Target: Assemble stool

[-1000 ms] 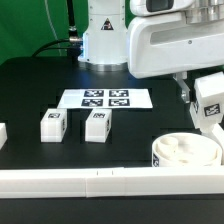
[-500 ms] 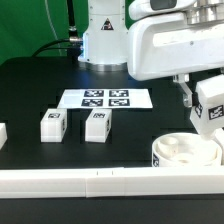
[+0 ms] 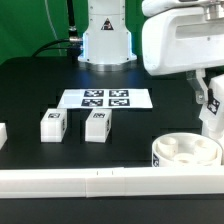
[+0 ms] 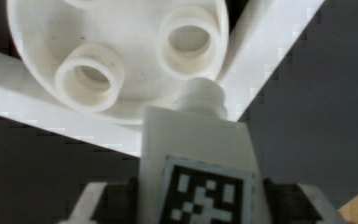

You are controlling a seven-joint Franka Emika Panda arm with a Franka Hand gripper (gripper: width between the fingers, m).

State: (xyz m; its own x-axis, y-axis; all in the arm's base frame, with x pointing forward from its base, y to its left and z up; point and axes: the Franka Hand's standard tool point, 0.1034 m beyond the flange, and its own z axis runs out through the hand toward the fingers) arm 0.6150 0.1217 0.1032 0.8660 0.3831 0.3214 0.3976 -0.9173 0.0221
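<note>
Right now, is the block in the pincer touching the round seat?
Cannot tell: in both views the held leg block overlaps the seat disc at its rim, hiding any gap.

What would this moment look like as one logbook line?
gripper: shut on stool leg | position: above seat | inserted: not yet | spare legs: on table

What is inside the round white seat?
Three round sockets show inside the seat disc. The leg block held in the gripper covers part of it.
</note>
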